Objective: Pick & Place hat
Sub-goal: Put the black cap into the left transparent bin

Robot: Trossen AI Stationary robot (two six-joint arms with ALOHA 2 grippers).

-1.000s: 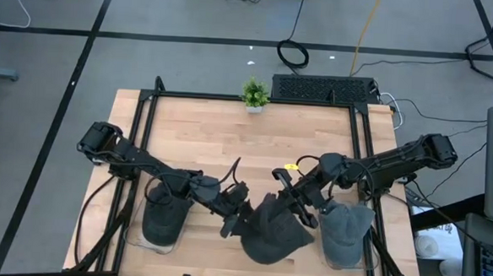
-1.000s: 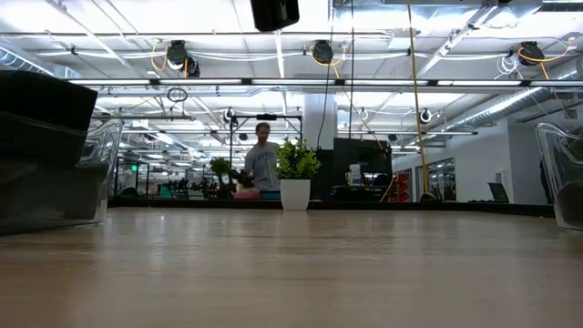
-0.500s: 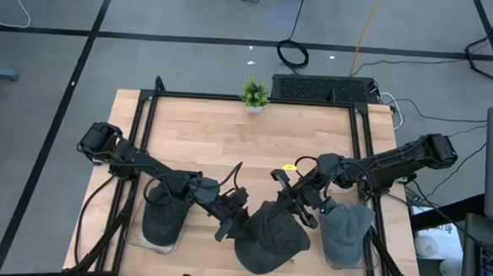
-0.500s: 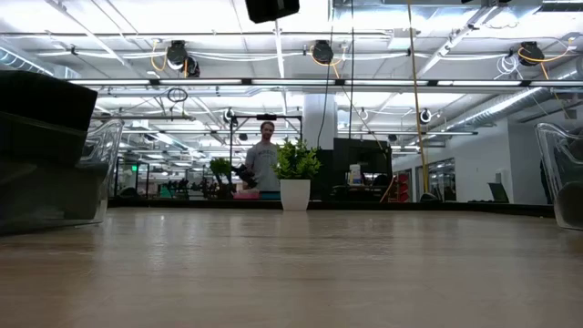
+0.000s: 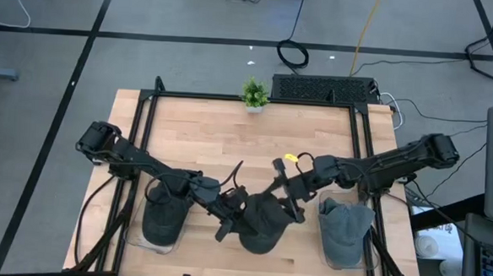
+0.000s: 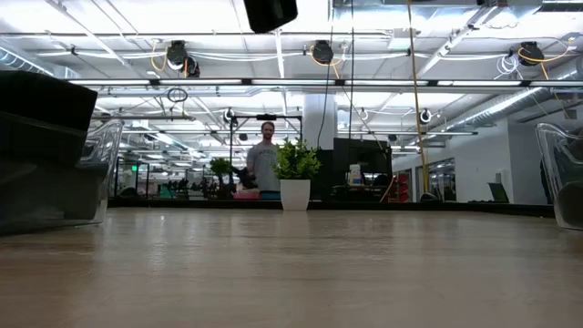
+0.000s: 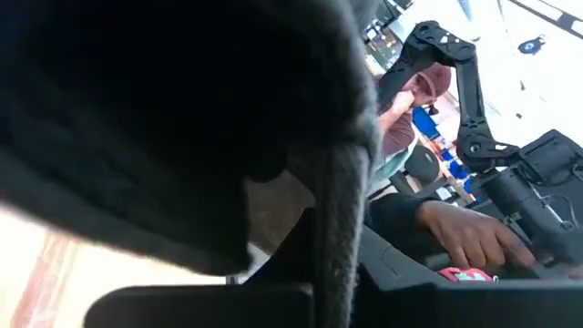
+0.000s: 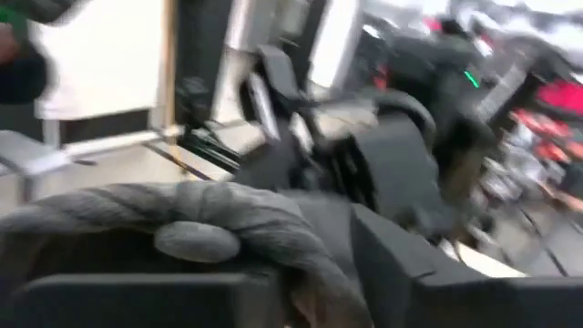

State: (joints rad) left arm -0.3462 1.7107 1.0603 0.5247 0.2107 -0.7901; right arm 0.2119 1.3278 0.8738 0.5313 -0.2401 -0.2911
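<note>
Landmark: small potted plant (image 5: 254,94) at the far edge of the wooden table (image 5: 230,137).

High view: a dark grey hat (image 5: 263,224) hangs between the two arms, on the near side of the table from the plant, roughly in line with it. Left gripper (image 5: 234,215) sits against the hat's left edge, right gripper (image 5: 289,204) at its right edge. The hat's folds cover both sets of fingertips here, so contact cannot be read from above.

Left wrist view: dark fabric of the hat fills most of the frame, a thick seam or brim edge running down into the gripper. Left jaws are clenched on the hat. Beyond the fabric, a person's hand (image 7: 469,232) and part of another dark arm show in the room, cut off.

Right wrist view: heavily blurred. A rolled grey edge of the hat lies right at the right gripper's fingers; whether the jaws are clenched on it or let go I cannot tell.

Two clear bins flank the hat, nearer than the plant. Left bin (image 5: 165,216) holds a dark hat, half covered by the left arm. Right bin (image 5: 345,234) holds a lighter grey hat.

Low view: neither gripper appears; only a dark block (image 6: 271,13) at the top edge, cut off. A person (image 6: 266,164) stands far behind the plant.
</note>
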